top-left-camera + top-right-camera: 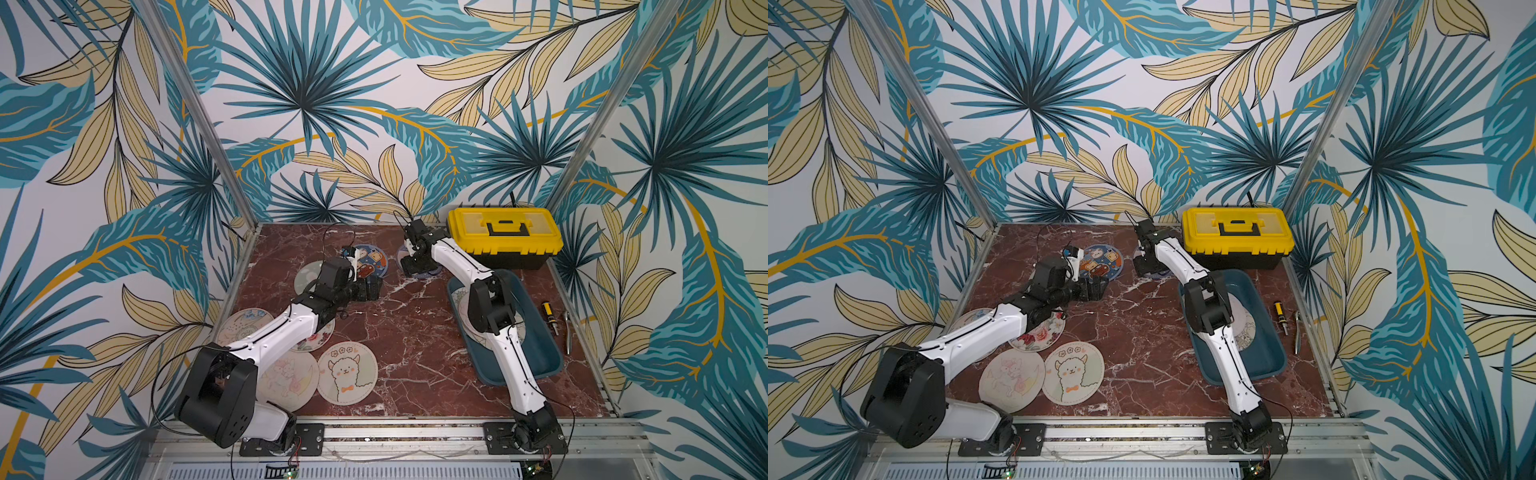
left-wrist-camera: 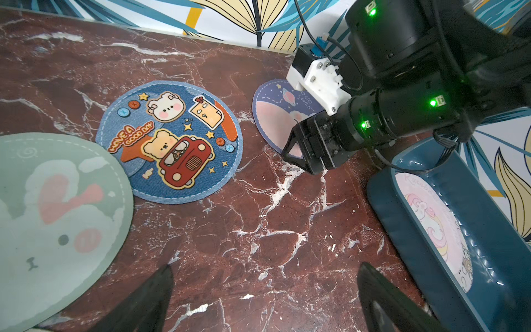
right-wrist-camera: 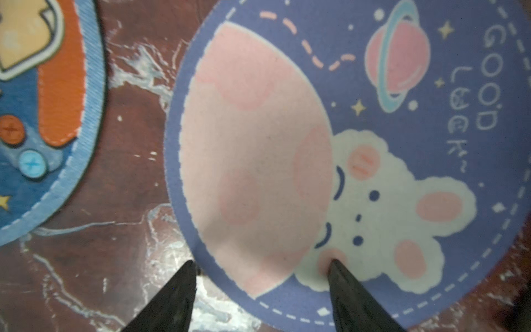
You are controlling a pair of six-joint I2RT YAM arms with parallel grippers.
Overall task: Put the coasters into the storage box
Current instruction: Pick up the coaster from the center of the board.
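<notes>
Marble-look desk (image 1: 415,365), red-brown, hard and glossy. Near edge, left side: alpaca coaster (image 1: 347,372) and unicorn coaster (image 1: 286,380) lie flat, just beside each other. Both are thin, matte, fabric-faced discs.

Right of middle: storage box (image 1: 542,357), teal plastic, shallow, rounded corners. A pink coaster (image 2: 431,227) lies flat on its floor.

Mid-desk: left gripper (image 2: 265,266) hovers over bare stone, fingers (image 2: 149,299) spread wide, nothing between them. Beyond it: denim-blue bear coaster (image 2: 172,140), stitched rim, overlapping a mint coaster (image 2: 57,215) at one edge.

Far side: lavender rabbit coaster (image 3: 373,143), round so no long axis, flat, apart from the bear coaster. Right gripper (image 3: 262,262) stands over its edge, fingers (image 3: 353,299) apart and straddling the rim. One tip rests on the printed face, the other on the desk just outside. Nothing lifted.

Judgement: a pinch across this rim is the step in hand. A limp thin disc flush on stone gives little purchase, so the outer tip must get under the edge. Right arm is clearly the nearer, and the box lies back toward its base.

Behind: yellow-lidded toolbox (image 1: 505,232), not involved.
</notes>
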